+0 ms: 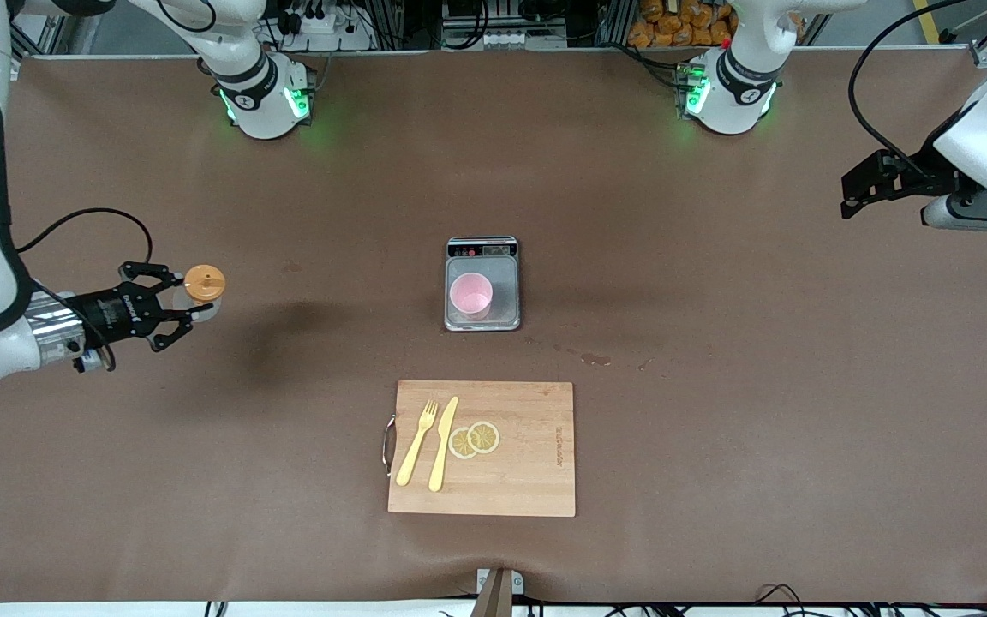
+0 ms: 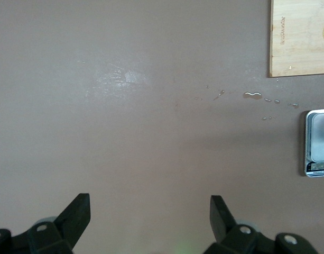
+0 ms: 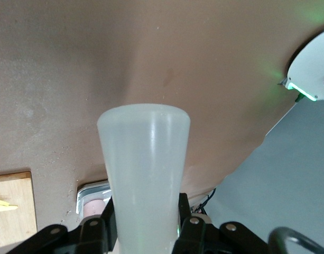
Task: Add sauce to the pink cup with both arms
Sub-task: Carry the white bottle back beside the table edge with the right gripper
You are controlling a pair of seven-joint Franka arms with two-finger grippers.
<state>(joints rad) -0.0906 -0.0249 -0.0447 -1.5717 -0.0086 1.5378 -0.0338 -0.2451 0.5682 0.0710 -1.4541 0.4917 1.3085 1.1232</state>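
The sauce bottle (image 1: 204, 283) is upright with its orange cap on top, at the right arm's end of the table. My right gripper (image 1: 194, 298) is shut on its translucent body (image 3: 143, 159), with a finger (image 3: 110, 214) pressed to each side. The pink cup (image 1: 470, 296) stands on the small scale (image 1: 502, 266) at the table's middle; the right wrist view catches it (image 3: 94, 209) past the bottle. My left gripper (image 1: 849, 193) hangs open and holds nothing over the left arm's end of the table, where that arm waits. Its fingers (image 2: 77, 209) stand wide apart above bare tabletop.
A wooden cutting board (image 1: 528, 454) with a yellow fork (image 1: 417, 442), a knife (image 1: 443, 443) and lemon slices (image 1: 475, 439) lies nearer to the front camera than the scale. Small drops of liquid (image 1: 595, 359) sit on the table between board and scale.
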